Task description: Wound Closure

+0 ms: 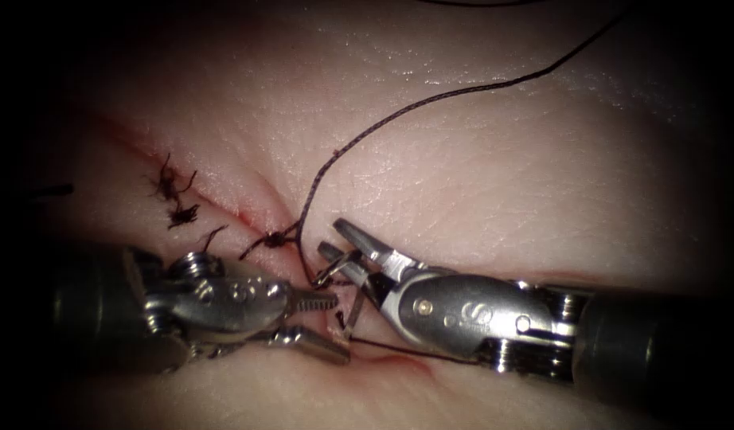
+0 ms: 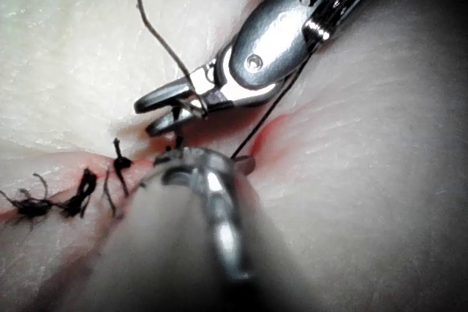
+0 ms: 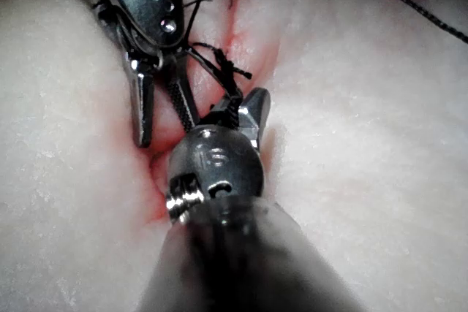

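Tissue (image 1: 502,183) is crossed by the cut (image 1: 247,211), which runs slantwise and along which three knotted stitches (image 1: 275,239) are already seated, with red fluid (image 1: 407,362) at its unclosed end. Just past the last knot both tools are met over the cut. The left tool (image 1: 341,326) is brought in from the left of the cut with its jaws spread wide, and nothing is held between them. The right tool (image 1: 332,237) is brought in from the right of the cut, its jaws also parted. The needle (image 1: 341,263) is seen as a bright curve between the two tools, directly over the cut and against the right tool's lower jaw. No firm clamp on it can be made out, nor can it be told whether its lower end is in the tissue. The thread (image 1: 431,99) is led from beside the last knot far out to the right of the cut, and a second run is passed under the right tool.

With neither pair of jaws clenched, the needle could be tipped or lost into the cut. The thread beneath the right tool could be snagged and the last knot strained.
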Robot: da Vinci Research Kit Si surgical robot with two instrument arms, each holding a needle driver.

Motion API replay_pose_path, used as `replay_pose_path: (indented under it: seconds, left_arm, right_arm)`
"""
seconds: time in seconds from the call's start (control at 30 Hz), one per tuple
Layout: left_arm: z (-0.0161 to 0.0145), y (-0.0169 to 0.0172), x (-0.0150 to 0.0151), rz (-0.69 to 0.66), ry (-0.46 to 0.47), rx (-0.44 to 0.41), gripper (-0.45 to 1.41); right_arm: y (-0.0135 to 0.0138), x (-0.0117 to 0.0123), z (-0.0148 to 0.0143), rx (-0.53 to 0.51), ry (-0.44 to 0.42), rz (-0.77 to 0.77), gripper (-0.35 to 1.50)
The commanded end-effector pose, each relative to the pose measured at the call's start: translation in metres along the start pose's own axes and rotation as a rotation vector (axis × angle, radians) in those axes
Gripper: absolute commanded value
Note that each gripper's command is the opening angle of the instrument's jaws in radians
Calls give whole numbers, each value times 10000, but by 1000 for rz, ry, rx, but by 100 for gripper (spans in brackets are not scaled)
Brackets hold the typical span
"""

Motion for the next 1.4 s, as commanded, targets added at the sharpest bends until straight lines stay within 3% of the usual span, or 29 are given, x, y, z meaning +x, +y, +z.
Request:
replay_pose_path:
  seconds: [0.03,0.2,0.3,0.73,0.97,1.17,1.27,1.4]
  left_arm:
    - [8,0,-1,0,0,-1,44]
    - [8,1,-2,0,0,-2,44]
    - [10,1,-1,-1,2,4,44]
    - [9,2,-2,-1,1,1,44]
    - [9,2,-3,0,1,1,44]
    - [9,2,-3,0,1,1,44]
    - [9,3,-3,-1,0,-2,44]
    - [9,3,-3,-1,-2,-4,44]
  right_arm:
    - [-9,-5,10,5,-1,2,-35]
    - [-1,4,6,5,-2,16,-35]
    - [-20,-6,8,34,-14,9,-35]
    - [-29,-4,11,63,-13,37,-35]
    - [-52,-16,23,115,-32,110,-35]
    - [-26,-4,12,69,-14,155,-35]
    - [6,6,5,9,17,217,-35]
    - [24,13,-3,-25,24,246,-35]
